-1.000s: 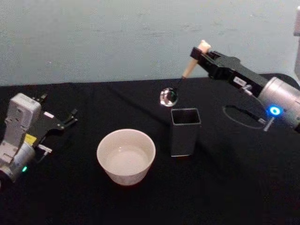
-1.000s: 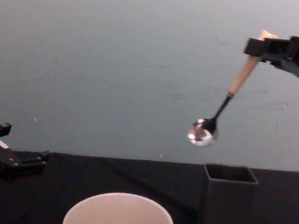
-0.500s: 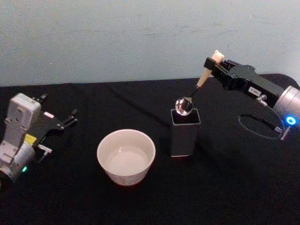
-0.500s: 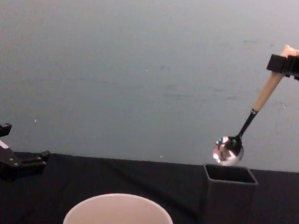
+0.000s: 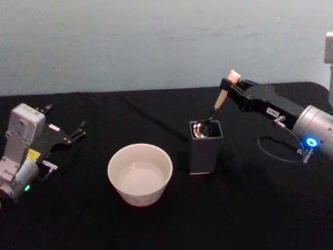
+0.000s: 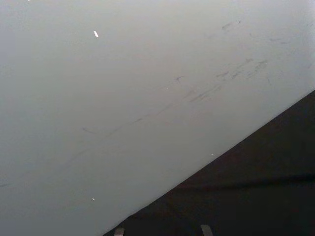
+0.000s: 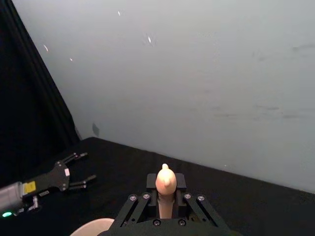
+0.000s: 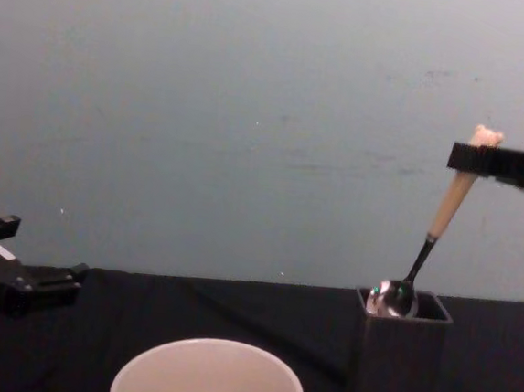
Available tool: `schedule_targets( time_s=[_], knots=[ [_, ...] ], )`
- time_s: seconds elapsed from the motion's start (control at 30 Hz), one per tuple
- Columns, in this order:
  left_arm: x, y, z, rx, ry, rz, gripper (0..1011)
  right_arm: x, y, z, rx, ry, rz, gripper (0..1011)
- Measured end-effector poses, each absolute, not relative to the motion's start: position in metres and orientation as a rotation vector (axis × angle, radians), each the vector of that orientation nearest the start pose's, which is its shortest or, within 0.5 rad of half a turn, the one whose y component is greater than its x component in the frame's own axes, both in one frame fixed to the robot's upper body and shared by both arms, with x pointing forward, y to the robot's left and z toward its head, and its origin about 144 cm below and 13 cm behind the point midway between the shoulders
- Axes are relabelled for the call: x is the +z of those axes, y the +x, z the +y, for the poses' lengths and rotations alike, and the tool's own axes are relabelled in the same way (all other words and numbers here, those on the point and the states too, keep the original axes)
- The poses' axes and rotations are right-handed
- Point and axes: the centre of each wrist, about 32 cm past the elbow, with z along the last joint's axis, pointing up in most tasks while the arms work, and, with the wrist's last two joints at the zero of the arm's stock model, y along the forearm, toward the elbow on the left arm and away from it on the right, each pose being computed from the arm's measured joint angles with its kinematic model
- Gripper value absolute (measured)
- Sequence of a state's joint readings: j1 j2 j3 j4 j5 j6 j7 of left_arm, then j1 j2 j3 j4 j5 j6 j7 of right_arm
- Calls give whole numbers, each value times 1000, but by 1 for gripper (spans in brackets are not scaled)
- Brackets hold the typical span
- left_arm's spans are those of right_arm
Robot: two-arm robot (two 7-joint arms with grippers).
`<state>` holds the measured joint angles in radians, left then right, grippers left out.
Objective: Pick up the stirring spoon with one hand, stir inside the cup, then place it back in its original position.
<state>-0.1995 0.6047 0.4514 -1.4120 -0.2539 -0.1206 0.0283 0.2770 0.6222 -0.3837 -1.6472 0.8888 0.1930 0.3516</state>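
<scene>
Two black fingers of the right gripper (image 5: 228,86) pinch the beige handle of the stirring spoon (image 5: 220,99) just under its tiny bear head. The spoon leans toward one o'clock, its shiny bowl dipped just inside the mouth of the dark grey square holder (image 5: 204,153). That holder stands on the black table (image 5: 250,208) at three o'clock from the cup (image 5: 139,197), near it but not touching. At nine o'clock from the cup, well apart, the left gripper (image 5: 83,129) is parked with its fingers spread wide and nothing between them.
</scene>
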Motion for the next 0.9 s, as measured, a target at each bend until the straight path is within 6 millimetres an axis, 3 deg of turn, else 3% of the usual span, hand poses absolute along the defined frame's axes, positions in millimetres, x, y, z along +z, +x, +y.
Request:
schedule_targets(
  time_s=[0.9],
  knots=[
    [1140,489,310,1248,304,-285,1001,1207,514,-275,-843,-53,294,212]
  ],
)
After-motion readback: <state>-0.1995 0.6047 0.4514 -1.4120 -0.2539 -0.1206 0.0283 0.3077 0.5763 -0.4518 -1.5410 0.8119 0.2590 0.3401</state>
